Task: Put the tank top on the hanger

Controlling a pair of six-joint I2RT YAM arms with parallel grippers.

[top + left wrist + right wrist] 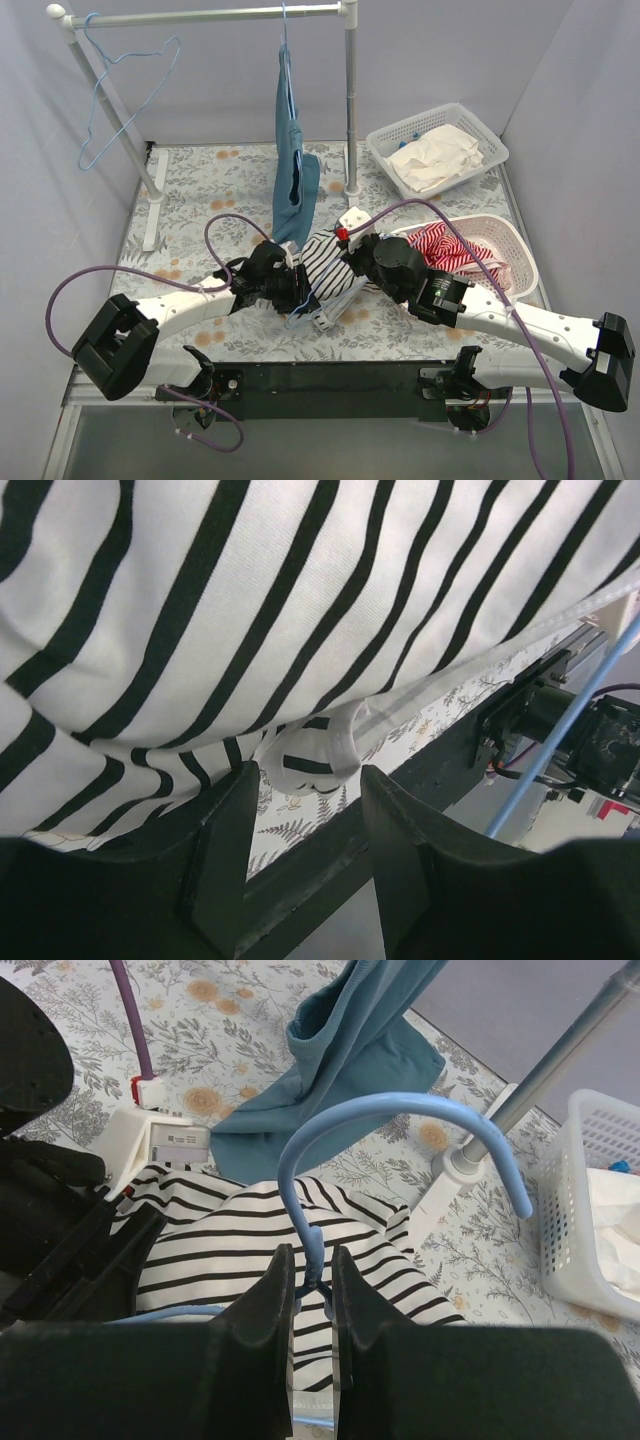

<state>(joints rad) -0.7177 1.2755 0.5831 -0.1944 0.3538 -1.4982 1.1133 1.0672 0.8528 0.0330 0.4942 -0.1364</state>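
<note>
**Tank top point(325, 262) mid-table, hanger point(400, 1120) clamped**

Right gripper point(310, 1290) is pinching the hanger's neck; left gripper's point(310, 772) jaws are standing apart under the hem. Far basket point(492, 142) is holding white cloth point(435, 160); near basket point(522, 255), a red-striped garment point(450, 245). Only the overhead view is showing the rail point(200, 15) over the floral table point(190, 200).

White tank top point(230, 1232) with black stripes (thin); light-blue hanger point(400, 1101).

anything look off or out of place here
The teal-blue garment hangs lopsided from the rail, its lower end slumped onto the table. The empty hanger at the rail's left end dangles tilted. The tank top is bunched up at mid-table.
</note>
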